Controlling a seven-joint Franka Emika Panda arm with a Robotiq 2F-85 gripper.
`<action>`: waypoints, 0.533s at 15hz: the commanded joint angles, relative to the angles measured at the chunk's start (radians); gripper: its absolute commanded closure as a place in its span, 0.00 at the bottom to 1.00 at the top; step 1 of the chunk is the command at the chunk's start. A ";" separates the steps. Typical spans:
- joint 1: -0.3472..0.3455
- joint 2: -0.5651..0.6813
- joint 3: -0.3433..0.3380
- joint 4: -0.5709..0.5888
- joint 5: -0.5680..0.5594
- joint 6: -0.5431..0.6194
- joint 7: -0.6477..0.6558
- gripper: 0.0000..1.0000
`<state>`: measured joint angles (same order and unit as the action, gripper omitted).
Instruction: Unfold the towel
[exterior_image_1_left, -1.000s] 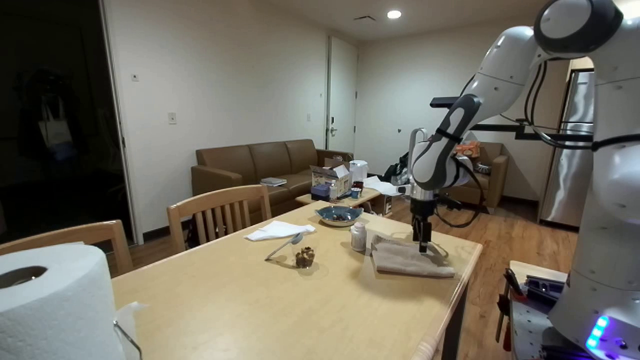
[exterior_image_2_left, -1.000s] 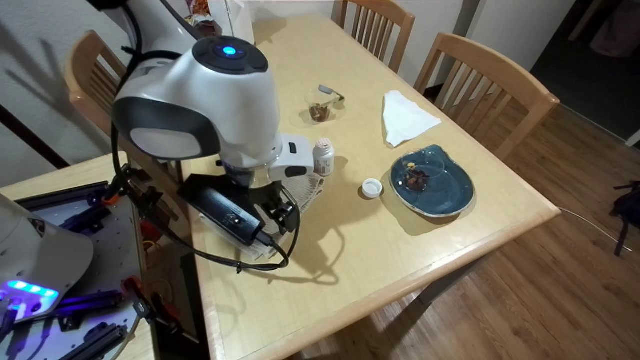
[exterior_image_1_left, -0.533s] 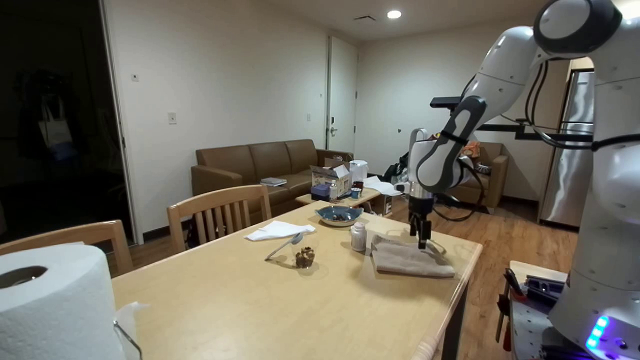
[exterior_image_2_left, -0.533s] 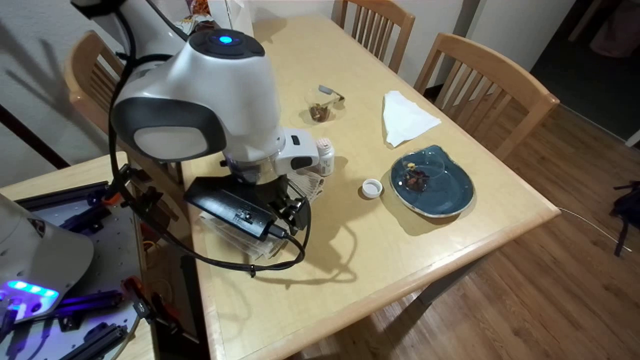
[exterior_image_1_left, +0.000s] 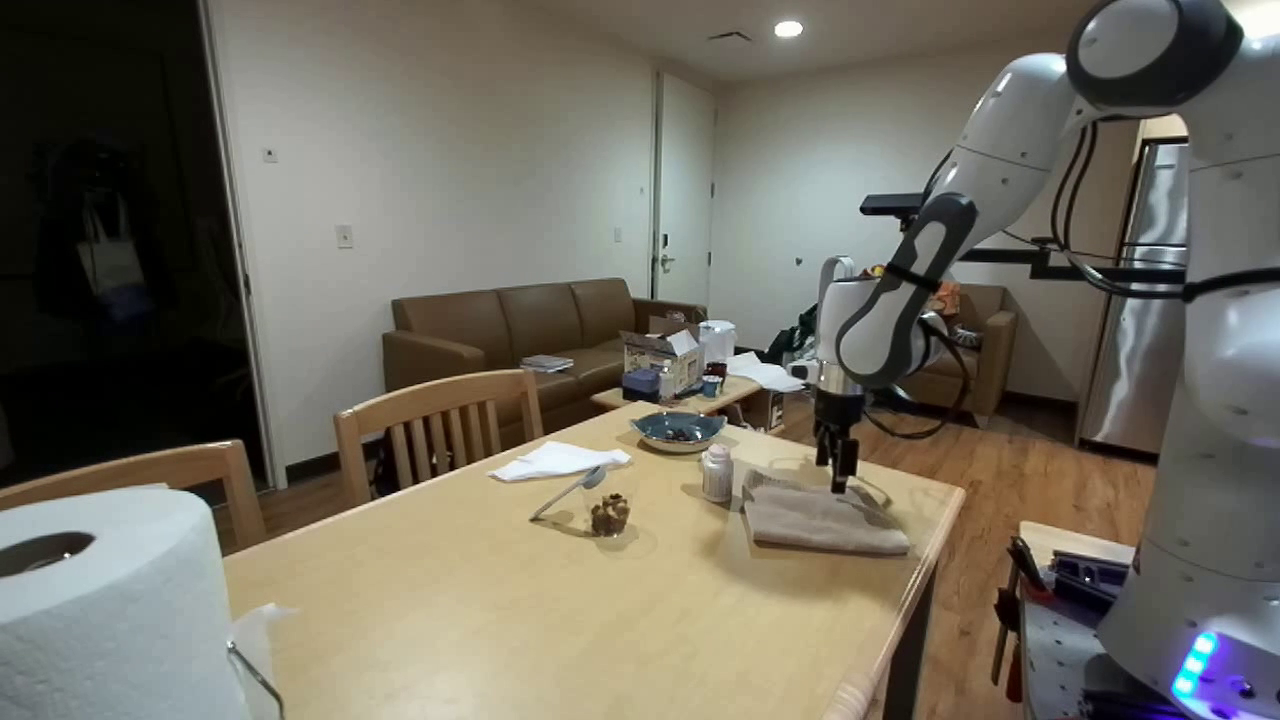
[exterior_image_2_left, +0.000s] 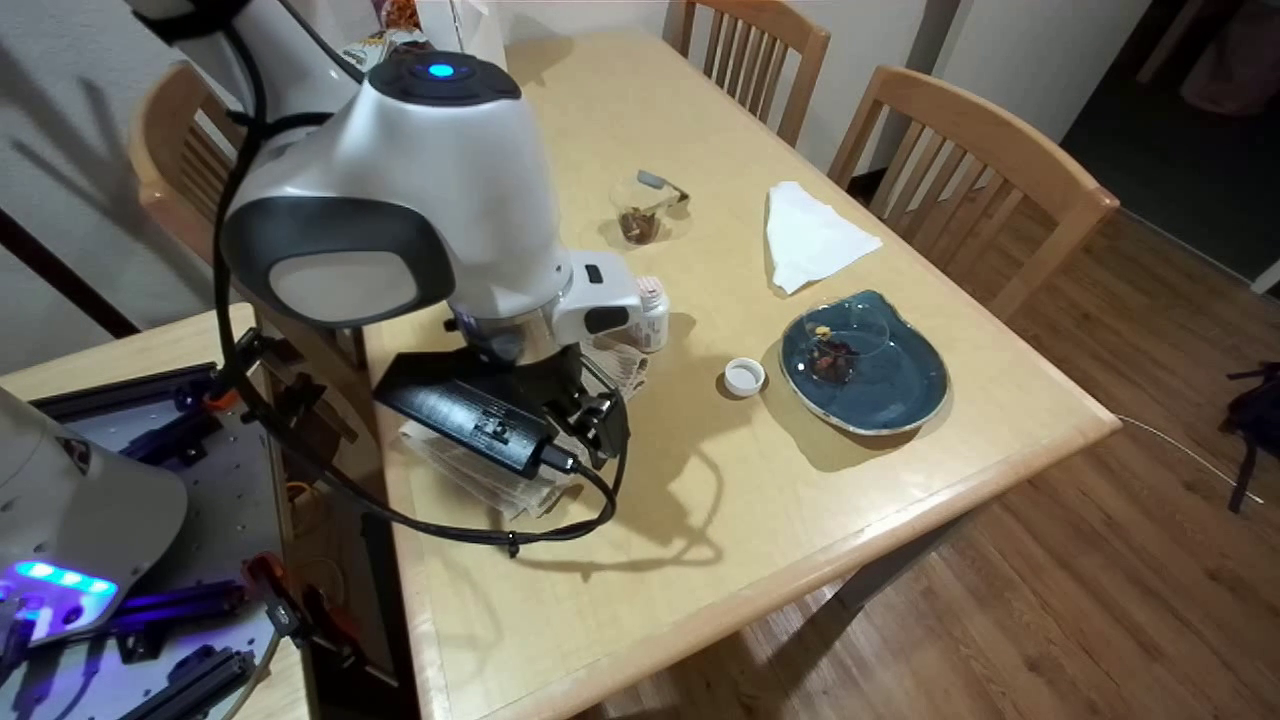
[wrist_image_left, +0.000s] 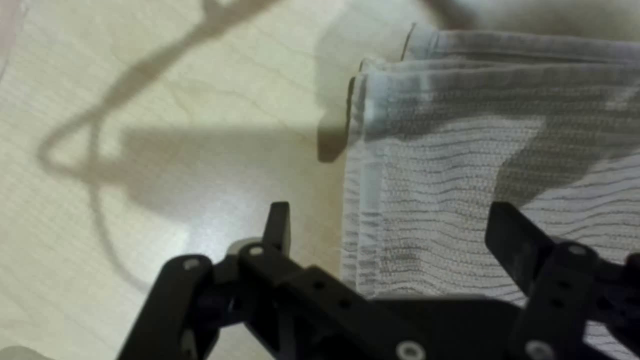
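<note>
A wide-spread gripper above the folded towel

A paper towel roll is closest in an exterior view; behind it the pale wooden table runs back past a clear cup of brown pieces and a white bottle to a blue dish near a far corner, a brown sofa beyond. The towel lies just beside the bottle, close to the robot-side edge — and from it a stretch of tabletop runs to the end edge. The wrist view shows the jaws well apart: one finger above the towel, the other above the tabletop just outside its hem.
</note>
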<state>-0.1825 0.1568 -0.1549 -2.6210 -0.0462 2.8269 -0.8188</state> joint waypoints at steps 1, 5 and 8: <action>-0.046 -0.009 0.059 -0.021 0.117 0.020 0.004 0.00; -0.039 -0.002 0.052 -0.007 0.086 0.005 0.010 0.00; -0.035 -0.033 0.051 0.004 0.098 -0.054 0.027 0.00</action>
<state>-0.2061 0.1441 -0.1137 -2.6265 0.0503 2.8148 -0.8164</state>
